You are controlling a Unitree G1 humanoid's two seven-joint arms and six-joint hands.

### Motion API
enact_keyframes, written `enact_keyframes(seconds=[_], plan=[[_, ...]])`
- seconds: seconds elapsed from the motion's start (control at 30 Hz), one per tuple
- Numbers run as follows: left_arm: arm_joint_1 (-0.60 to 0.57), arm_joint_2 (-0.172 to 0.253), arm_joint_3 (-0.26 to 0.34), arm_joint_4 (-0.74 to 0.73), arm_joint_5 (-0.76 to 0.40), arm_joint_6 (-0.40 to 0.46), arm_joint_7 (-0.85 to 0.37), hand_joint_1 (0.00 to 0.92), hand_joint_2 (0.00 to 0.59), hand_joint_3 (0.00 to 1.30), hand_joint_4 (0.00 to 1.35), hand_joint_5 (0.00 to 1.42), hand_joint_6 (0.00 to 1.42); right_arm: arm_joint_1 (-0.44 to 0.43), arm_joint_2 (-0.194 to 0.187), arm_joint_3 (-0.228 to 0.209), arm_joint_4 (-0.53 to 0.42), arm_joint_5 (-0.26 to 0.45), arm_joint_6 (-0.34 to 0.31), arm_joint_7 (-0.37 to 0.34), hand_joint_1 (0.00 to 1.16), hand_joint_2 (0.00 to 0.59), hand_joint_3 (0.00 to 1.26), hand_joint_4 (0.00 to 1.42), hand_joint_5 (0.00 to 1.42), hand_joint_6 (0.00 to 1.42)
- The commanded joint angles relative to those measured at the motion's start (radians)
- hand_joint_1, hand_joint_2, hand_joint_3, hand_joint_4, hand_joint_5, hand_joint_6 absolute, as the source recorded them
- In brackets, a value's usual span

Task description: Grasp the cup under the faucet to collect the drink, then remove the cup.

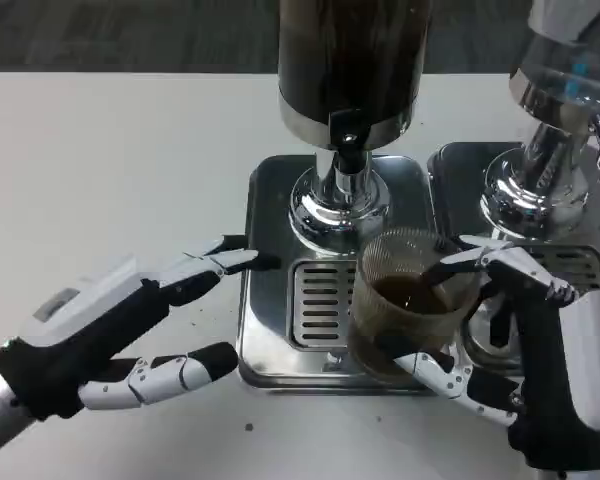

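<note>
Right hand (520, 330) gripping cup (405, 300) of dark drink over drip tray (280, 345), below and right of faucet (348, 140), left hand (130, 335) empty, fingers apart, beside tray on table (110, 170).

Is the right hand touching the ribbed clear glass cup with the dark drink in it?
Touching. In the head view the right hand wraps the ribbed clear glass cup: one of its fingers lies across the rim, another against the base.

Left hand (130, 330): left of the tray (270, 200), fingers spread, holding nothing.
Right hand (520, 340): at the tray's front, fingers wrapped around the cup (405, 300).
</note>
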Motion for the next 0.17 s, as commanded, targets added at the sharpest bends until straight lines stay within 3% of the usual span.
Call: enact_keyframes(seconds=[0.03, 0.17], plan=[[0.015, 0.026, -0.003, -0.02, 0.036, -0.032, 0.026, 0.0, 0.186, 0.17, 0.06, 0.03, 0.12, 0.008, -0.003, -0.014, -0.037, 0.005, -0.014, -0.039, 0.67, 0.23, 0.74, 0.84, 0.94, 1.28], [0.019, 0.034, -0.002, -0.023, 0.047, -0.048, 0.039, 0.0, 0.186, 0.17, 0.06, 0.03, 0.12, 0.018, -0.005, -0.017, -0.046, 0.004, -0.016, -0.042, 0.67, 0.233, 0.74, 0.84, 0.94, 1.28]])
